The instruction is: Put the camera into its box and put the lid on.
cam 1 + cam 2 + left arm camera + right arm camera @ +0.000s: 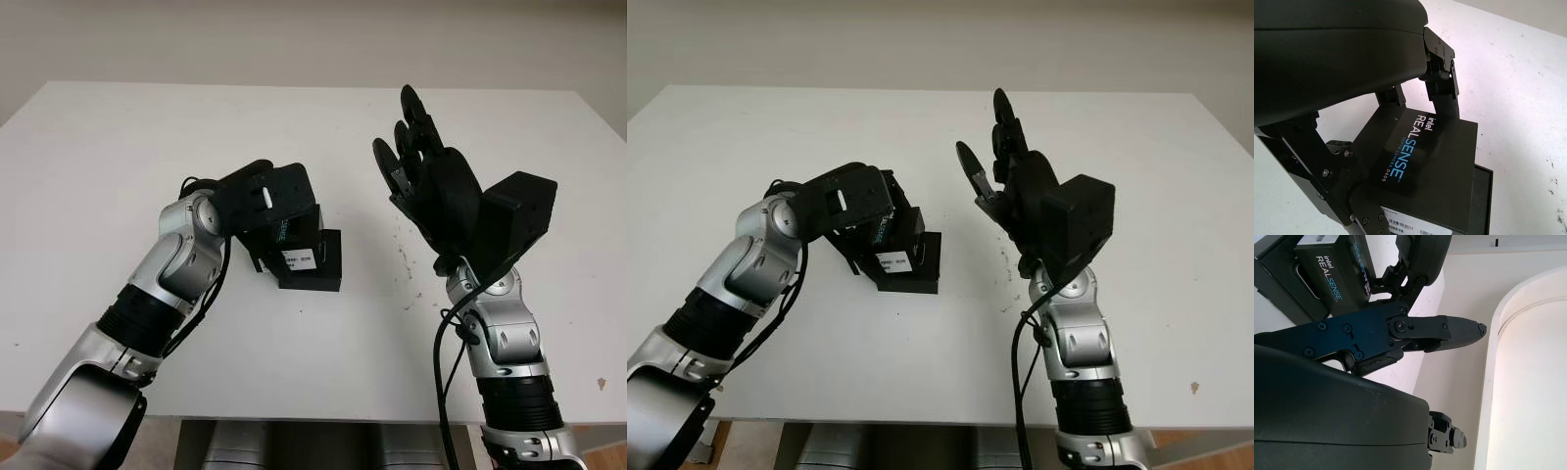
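Note:
My left hand (266, 201) is shut on the black box lid (1420, 161), which is printed "Intel RealSense"; fingers (1442, 73) press on its opposite sides. The lid (302, 233) sits tilted over the black box base (321, 272), which rests on the white table a little left of centre. One edge of the base (1482, 196) sticks out from under the lid. The lid hides what lies inside the box. My right hand (416, 157) is open, raised above the table to the right of the box, palm turned toward it. The lid (1327, 274) also appears beyond its fingers.
The white table (147, 137) stretches wide around the box. Small dark specks (404, 257) lie between the box and my right arm. The front table edge (313, 416) runs close to both arms.

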